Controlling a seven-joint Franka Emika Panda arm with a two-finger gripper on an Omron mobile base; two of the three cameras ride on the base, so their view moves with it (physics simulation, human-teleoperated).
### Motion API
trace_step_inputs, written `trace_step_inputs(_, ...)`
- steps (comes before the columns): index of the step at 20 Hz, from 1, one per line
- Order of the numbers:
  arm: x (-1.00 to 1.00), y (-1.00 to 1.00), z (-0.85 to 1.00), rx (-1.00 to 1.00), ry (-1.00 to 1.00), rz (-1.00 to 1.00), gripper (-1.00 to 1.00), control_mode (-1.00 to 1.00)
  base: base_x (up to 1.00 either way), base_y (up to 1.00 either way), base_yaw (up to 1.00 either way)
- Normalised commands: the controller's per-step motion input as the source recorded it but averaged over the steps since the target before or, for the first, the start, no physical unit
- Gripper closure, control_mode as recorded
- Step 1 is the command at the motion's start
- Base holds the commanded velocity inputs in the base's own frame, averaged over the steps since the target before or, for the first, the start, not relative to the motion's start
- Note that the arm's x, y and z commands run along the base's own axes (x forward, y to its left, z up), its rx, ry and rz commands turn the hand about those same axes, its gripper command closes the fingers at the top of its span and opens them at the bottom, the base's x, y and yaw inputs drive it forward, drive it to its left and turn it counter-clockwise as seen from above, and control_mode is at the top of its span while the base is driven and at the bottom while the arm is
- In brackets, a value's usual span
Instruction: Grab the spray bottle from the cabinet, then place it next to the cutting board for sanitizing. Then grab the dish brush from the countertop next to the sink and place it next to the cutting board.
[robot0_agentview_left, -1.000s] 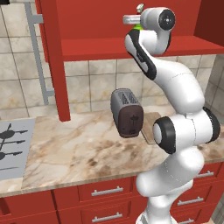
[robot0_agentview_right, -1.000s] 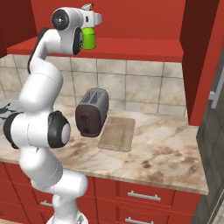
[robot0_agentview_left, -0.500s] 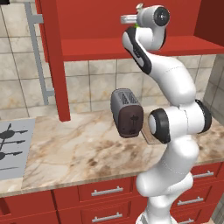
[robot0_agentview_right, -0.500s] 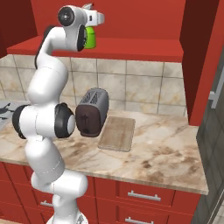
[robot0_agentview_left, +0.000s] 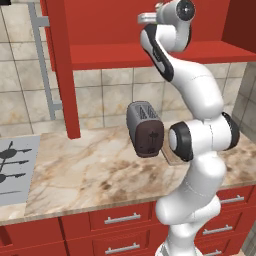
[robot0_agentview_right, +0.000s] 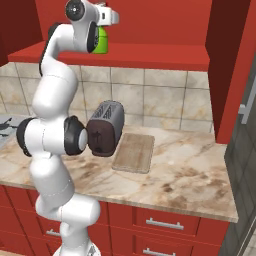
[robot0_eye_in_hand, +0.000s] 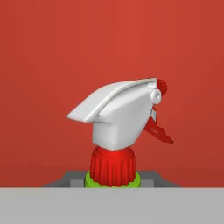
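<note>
Closest to me are the red drawers (robot0_agentview_right: 165, 225) with short grey handles under the countertop (robot0_agentview_right: 195, 175), a beige slab marbled with brown. On it the dark toaster (robot0_agentview_right: 104, 128) stands beside the arm's lower joints, and the cutting board (robot0_agentview_right: 134, 152) lies flat just to the toaster's side, its near edge short of the counter's front. In the left base view the edge of a grey stovetop (robot0_agentview_left: 12, 170) sits at the far left of the slab, well apart from the toaster.

Behind them rises the tiled wall, and above it the cabinet (robot0_agentview_right: 150, 52) with its flat red shelf and open door. The white arm reaches up to that shelf, and its gripper (robot0_agentview_right: 104, 31) is at the spray bottle (robot0_agentview_right: 101, 41), whose green body hangs upright above the shelf right beside the wrist.

From the hand view the bottle's white trigger nozzle (robot0_eye_in_hand: 120, 116) fills the middle against the red back wall, with its red tip, red collar and a sliver of green neck at the bottom. The fingertips show there on both sides of the neck, so I can tell the pincer is clamped on the bottle.
</note>
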Motion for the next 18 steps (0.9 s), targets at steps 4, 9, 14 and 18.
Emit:
trace_step_inputs(4, -0.79, 0.00, 0.00, 0.10, 0.00, 0.00, 1.00, -1.00, 0.00, 0.00, 0.00)
trace_step_inputs(9, -1.00, 0.00, 0.00, 0.10, -0.03, 0.00, 1.00, -1.00, 0.00, 0.00, 0.00)
trace_step_inputs(14, -1.00, 0.00, -0.15, 0.10, -0.07, 0.00, 1.00, -1.00, 0.00, 0.00, 0.00)
trace_step_inputs(18, -1.00, -0.01, -0.44, 0.01, 0.00, 0.00, 1.00, -1.00, 0.00, 0.00, 0.00)
